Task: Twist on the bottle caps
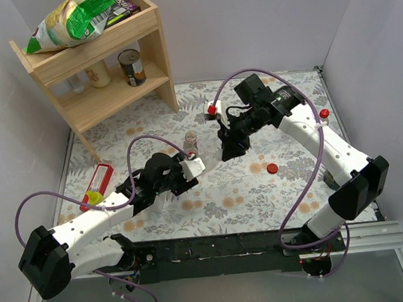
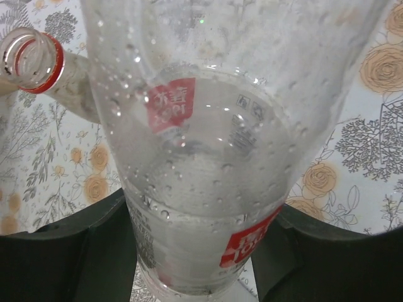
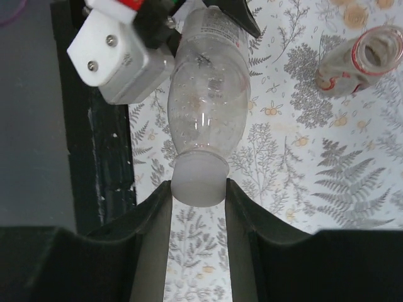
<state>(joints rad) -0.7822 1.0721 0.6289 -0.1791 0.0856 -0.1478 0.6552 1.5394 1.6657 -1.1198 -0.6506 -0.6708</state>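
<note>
One bottle [image 3: 208,94] being held mid-bench, nearer the front edge | left gripper [image 2: 198,248] clamping its body | right gripper [image 3: 198,189] pinching the cap [image 3: 200,179] — seemingly sitting on the neck | advising: keeping axes aligned, twisting gently — cross-threading being the risk.

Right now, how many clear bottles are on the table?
2. The capped bottle is clamped in the left gripper, its pale cap pinched by the right gripper; an open bottle stands just behind. Arms may hide others.
</note>
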